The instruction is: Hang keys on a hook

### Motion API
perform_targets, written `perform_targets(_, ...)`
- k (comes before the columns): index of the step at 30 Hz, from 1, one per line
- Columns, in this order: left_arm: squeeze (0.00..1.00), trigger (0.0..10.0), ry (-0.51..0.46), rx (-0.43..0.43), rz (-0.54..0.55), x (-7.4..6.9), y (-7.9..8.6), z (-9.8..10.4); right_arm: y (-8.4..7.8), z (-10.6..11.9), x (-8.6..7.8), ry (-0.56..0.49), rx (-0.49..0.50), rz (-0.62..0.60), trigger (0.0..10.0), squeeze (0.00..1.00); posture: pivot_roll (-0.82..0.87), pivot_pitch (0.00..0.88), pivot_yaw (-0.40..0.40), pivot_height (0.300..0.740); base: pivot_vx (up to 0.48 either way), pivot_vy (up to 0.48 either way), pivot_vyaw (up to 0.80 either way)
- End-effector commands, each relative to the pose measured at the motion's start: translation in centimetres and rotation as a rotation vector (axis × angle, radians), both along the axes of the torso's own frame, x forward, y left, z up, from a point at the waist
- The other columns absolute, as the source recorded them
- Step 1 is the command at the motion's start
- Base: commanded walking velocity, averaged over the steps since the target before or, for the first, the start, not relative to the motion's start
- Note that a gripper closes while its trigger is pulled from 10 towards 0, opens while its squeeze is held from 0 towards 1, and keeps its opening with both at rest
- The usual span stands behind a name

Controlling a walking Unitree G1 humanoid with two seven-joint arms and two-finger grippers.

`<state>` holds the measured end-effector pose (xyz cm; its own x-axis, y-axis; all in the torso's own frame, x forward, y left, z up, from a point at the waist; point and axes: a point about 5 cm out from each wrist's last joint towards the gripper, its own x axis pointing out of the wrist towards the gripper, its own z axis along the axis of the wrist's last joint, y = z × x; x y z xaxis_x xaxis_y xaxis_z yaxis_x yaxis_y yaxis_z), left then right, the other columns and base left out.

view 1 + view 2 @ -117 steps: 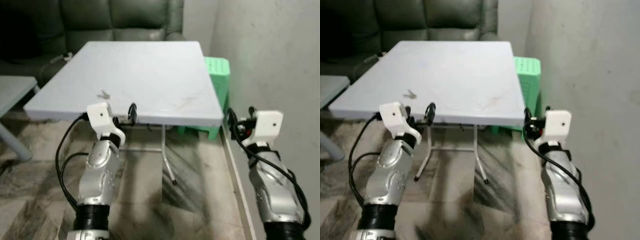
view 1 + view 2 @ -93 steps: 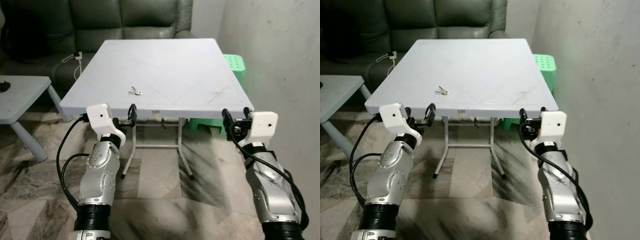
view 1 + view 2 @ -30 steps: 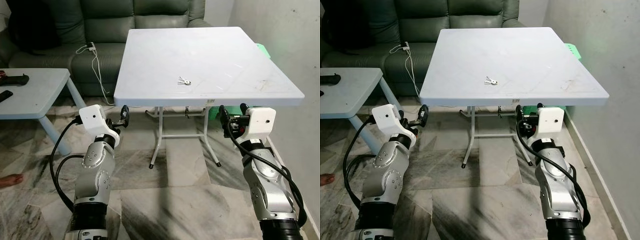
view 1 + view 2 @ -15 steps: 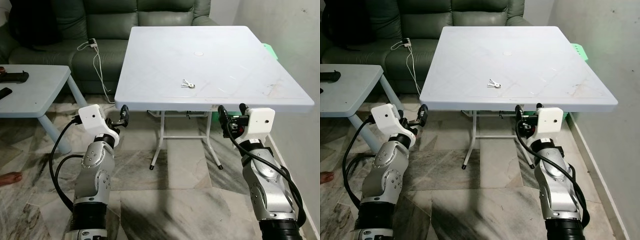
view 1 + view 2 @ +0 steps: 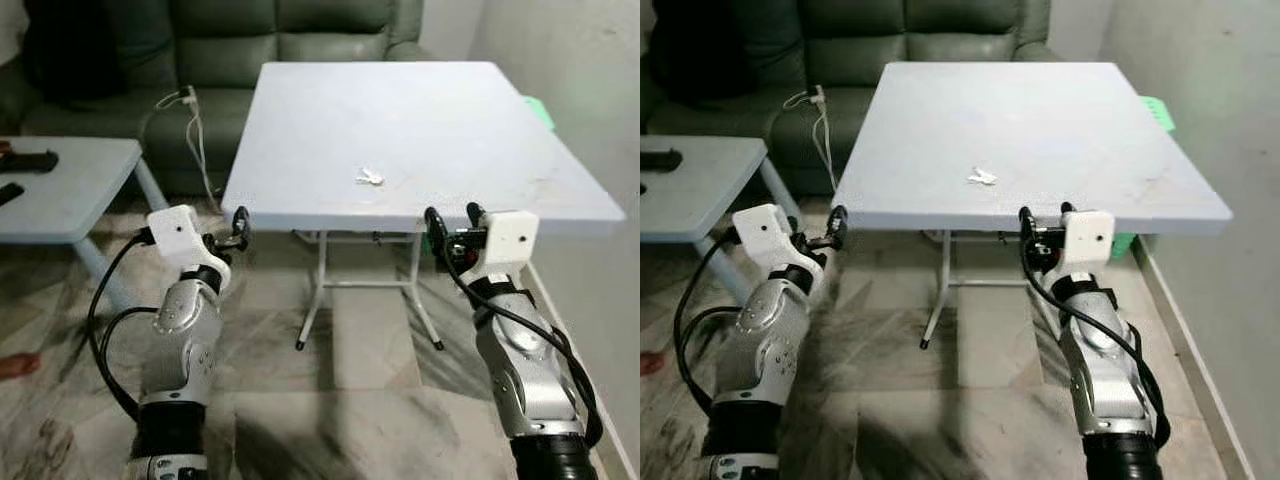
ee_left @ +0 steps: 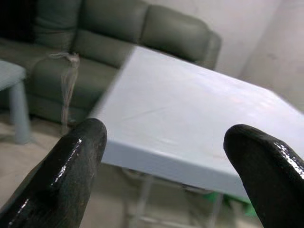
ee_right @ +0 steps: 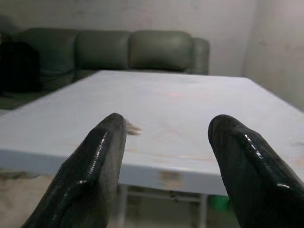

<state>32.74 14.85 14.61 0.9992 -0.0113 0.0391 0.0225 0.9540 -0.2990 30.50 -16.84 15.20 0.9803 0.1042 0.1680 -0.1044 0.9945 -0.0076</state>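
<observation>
Sofa (image 5: 250, 40) at the back, w/ a low side table (image 5: 60, 190) on the robot's left. Big pale counter (image 5: 450, 130) straight ahead; green stool (image 5: 538, 110) past its right edge. Left end effector (image 5: 238, 228) sits above the counter's near-left corner, fingers spread, empty. Right end effector (image 5: 450, 222) hovers at the near edge, also spread wide, holding nothing. Keys (image 5: 369, 177) lie small on the counter, near its front edge, btwn the two arms but closer to the right one. No hook visible here.

Risk, imo: keys are flat and tiny, so long fingers could skid them off the edge, or the right wrist could knock the counter rim while reaching over.
</observation>
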Motion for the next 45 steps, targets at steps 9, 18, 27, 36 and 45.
perform_targets(9,0.0,10.0,-0.006,0.003,-0.007,0.03,-0.03,0.19,-0.1,0.19,0.02,-0.003,0.005,-0.006,10.0,0.0,-0.01,0.007,-0.041,0.74,0.299,0.027,0.0)
perform_targets(18,0.0,10.0,-0.005,-0.006,0.001,-0.03,0.02,0.11,-0.16,0.2,0.03,0.0,0.002,-0.003,10.0,0.0,-0.01,0.011,-0.045,0.74,0.118,0.386,0.0)
perform_targets(27,0.0,10.0,-0.002,-0.014,0.008,-0.03,0.09,0.1,-0.13,0.26,0.07,0.001,0.002,-0.001,10.0,0.0,-0.01,0.015,-0.048,0.74,0.0,0.447,0.0)
perform_targets(36,0.0,10.0,-0.017,0.011,0.011,-0.08,0.03,0.25,-0.22,0.23,0.03,0.004,-0.001,0.002,10.0,0.0,-0.01,0.018,-0.05,0.74,0.13,0.234,0.0)
perform_targets(45,0.0,10.0,-0.044,-0.004,0.017,-0.25,-0.02,0.36,-0.25,0.17,-0.12,0.005,-0.001,0.005,10.0,0.0,-0.02,0.014,-0.05,0.74,0.057,0.0,0.0)
